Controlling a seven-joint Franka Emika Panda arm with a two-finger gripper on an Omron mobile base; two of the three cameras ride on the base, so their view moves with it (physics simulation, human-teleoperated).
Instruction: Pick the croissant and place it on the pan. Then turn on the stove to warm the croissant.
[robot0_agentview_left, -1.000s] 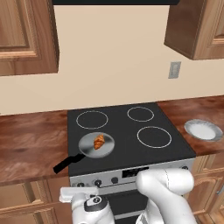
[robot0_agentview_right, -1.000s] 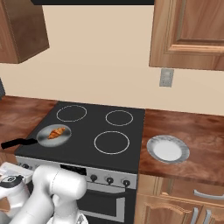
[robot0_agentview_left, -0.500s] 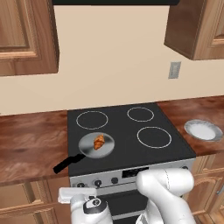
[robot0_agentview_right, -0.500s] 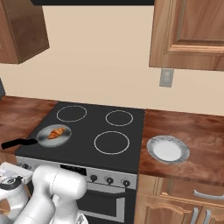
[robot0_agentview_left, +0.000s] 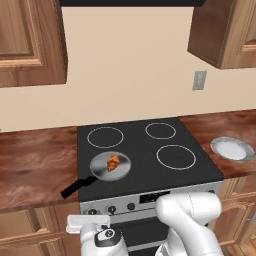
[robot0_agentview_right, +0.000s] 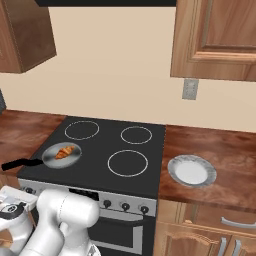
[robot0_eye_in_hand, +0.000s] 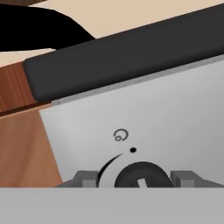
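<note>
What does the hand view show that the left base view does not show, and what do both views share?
Hand view alone: a black knob close up, between the gripper fingertips, with its dial markings. Left base view alone: the croissant lying in the pan, three burner rings, the plate on the counter. Both: the stove, its black top over the steel front.

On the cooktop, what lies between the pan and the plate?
Right base view: between the pan and the plate lies the front right burner ring on the bare black stove; nothing stands there.

White arm folded low, elbow raised; wrist bent downward; gripper (robot0_eye_in_hand: 138, 180) fingers spread apart, one fingertip each side.
</note>
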